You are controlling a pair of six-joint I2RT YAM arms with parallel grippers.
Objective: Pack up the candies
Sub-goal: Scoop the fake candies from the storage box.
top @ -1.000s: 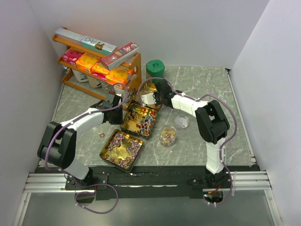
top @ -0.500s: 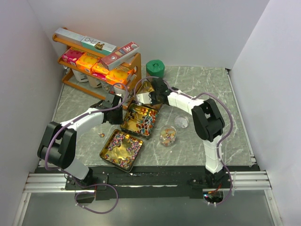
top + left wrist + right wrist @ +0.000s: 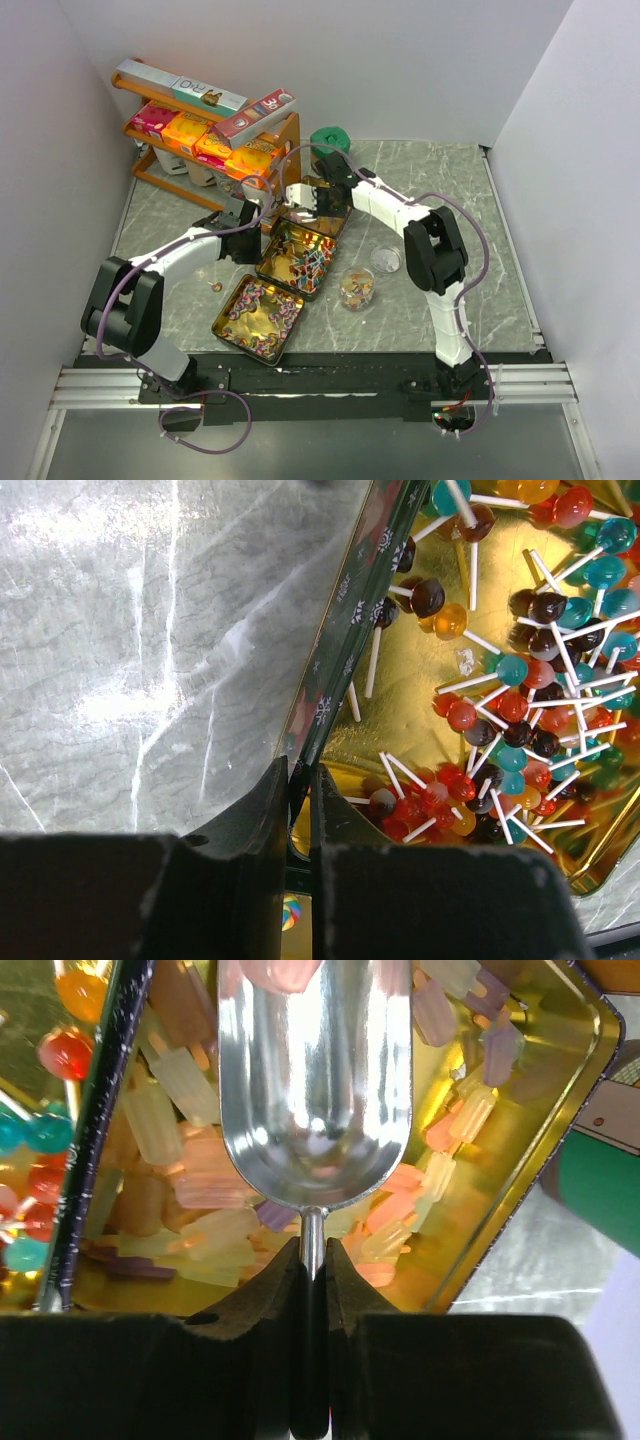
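From above, three open tins lie in a slanting row on the bench point(image 3: 450, 190), each holding candies point(image 3: 300, 258). The left tool point(image 3: 256, 226) sits at the left edge of the middle tin point(image 3: 264, 268). The right tool point(image 3: 318, 196) reaches over the far tin point(image 3: 336, 222). The near tin point(image 3: 226, 300) lies apart from both tools. A jar point(image 3: 357, 290) with more candies stands just right of the middle tin. One candy lies loose on the bench, left of the near tin.

At the left wrist, the left tool point(image 3: 300, 780) is pinched nearly closed on the middle tin's wall point(image 3: 340, 630), one finger outside and one inside, with only the thin metal between them. Stick candies point(image 3: 520, 680) in red, teal, orange and brown lie heaped inside that tin.

At the right wrist, the right tool point(image 3: 313, 1260) is clamped tight on the thin handle of a scoop point(image 3: 315, 1070). The scoop's shiny bowl points away from the camera, low over pastel candies point(image 3: 200, 1175) in the far tin point(image 3: 560, 1110). The middle tin's dark rim point(image 3: 95, 1130) runs just beside it at the left.
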